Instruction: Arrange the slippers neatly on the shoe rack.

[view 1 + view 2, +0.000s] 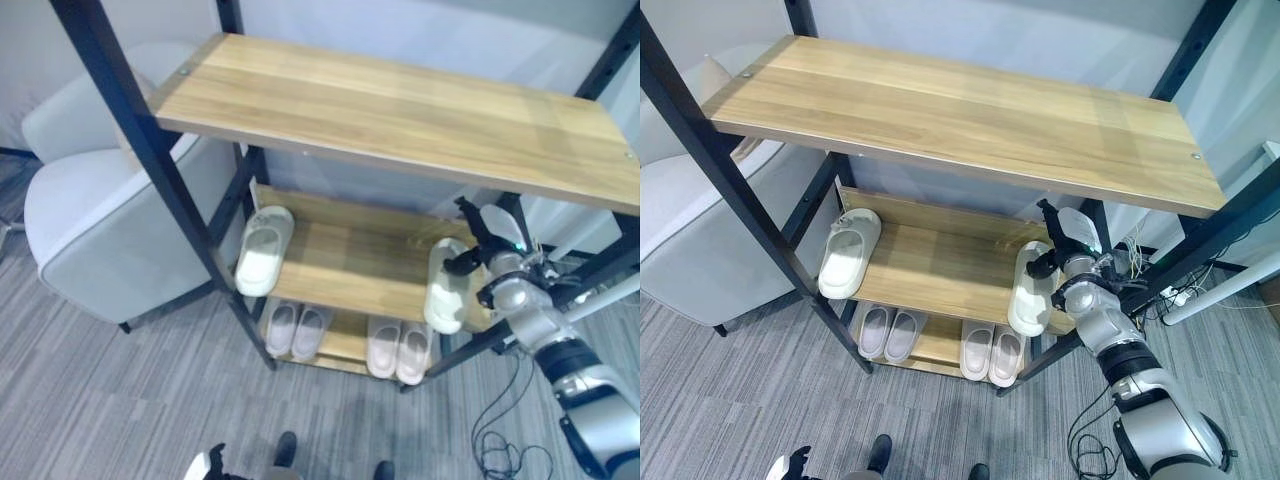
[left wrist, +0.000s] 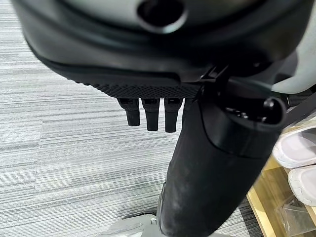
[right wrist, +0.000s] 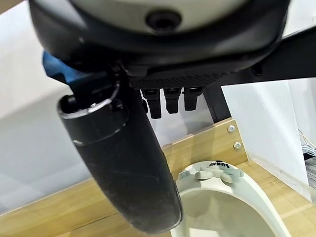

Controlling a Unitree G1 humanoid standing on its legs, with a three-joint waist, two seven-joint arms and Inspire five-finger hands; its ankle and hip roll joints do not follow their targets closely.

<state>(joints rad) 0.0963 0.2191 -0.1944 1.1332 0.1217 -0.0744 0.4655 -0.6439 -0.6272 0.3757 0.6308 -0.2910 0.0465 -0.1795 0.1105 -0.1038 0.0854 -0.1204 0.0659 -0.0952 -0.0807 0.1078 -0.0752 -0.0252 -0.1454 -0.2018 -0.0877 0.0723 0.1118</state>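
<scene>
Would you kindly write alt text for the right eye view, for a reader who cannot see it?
The right robot hand is open just above a pale slipper at the right end of the shoe rack's middle shelf; a matching slipper lies at the left end. Two pairs of slippers sit on the bottom shelf.

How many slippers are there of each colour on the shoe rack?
Pale green slippers: 2, on the middle shelf, one at the left, one at the right beside the right hand.
Pinkish slippers: 4, on the bottom shelf, a left pair and a right pair.
Total: 6
</scene>
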